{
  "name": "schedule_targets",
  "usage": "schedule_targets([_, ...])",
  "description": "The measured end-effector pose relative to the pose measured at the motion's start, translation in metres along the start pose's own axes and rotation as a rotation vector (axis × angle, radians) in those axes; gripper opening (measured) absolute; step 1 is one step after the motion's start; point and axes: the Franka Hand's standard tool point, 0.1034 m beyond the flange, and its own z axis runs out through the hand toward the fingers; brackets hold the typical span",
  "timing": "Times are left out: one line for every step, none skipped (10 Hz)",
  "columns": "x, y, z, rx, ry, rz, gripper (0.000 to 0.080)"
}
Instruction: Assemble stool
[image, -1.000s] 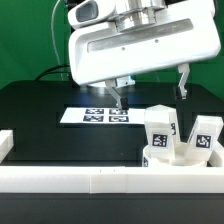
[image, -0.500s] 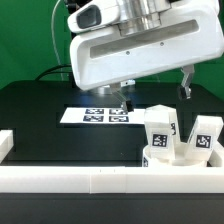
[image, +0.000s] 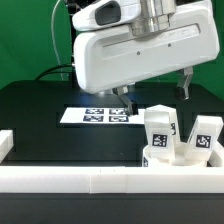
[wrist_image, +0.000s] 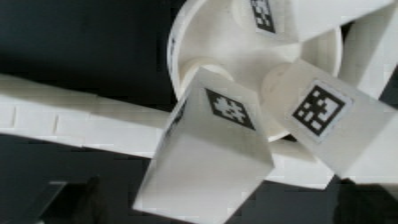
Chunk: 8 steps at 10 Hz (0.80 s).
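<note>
— What's nearest in the exterior view?

— The rail (image: 100, 180), a long white bar across the front, with a short piece turning back at the exterior view's left. Just behind it, toward the exterior view's right, sits the seat (image: 160, 158), low and mostly hidden by the rail.

— And the legs?

— Three tagged legs (image: 163, 128) stand up out of the seat, the tallest one toward the middle, another partly hidden behind it, the third (image: 207, 136) at the exterior view's right edge (they lean a little). In the wrist view three tagged legs (wrist_image: 210, 150) fan out from the round seat (wrist_image: 228, 40), with the rail (wrist_image: 71, 120) running beside them.

— Farther back?

— The marker board (image: 95, 114) lies flat on the black table (image: 40, 120). Above its far edge hangs the gripper (image: 125, 98), under the arm's big white housing.

— Open or closed?

— Open; the dark finger tips are spread well apart. It holds nothing I can see and is close to the stool.
</note>
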Motion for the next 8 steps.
schedule_targets([0.001, -0.004, 0.002, -0.015, -0.013, -0.122, 0.0648])
schedule_targets([0.005, -0.005, 0.003, -0.020, -0.016, -0.273, 0.0648])
schedule_targets([0.009, -0.006, 0.006, -0.016, -0.023, -0.362, 0.0648])
schedule_targets([0.015, -0.007, 0.008, -0.024, -0.045, -0.507, 0.0648])
schedule_targets([0.014, -0.005, 0.008, -0.026, -0.042, -0.555, 0.0648])
schedule_targets([0.013, -0.003, 0.009, -0.025, -0.044, -0.613, 0.0648])
schedule_targets([0.013, -0.002, 0.009, -0.024, -0.046, -0.660, 0.0648])
schedule_targets([0.013, -0.002, 0.009, -0.023, -0.048, -0.736, 0.0648])
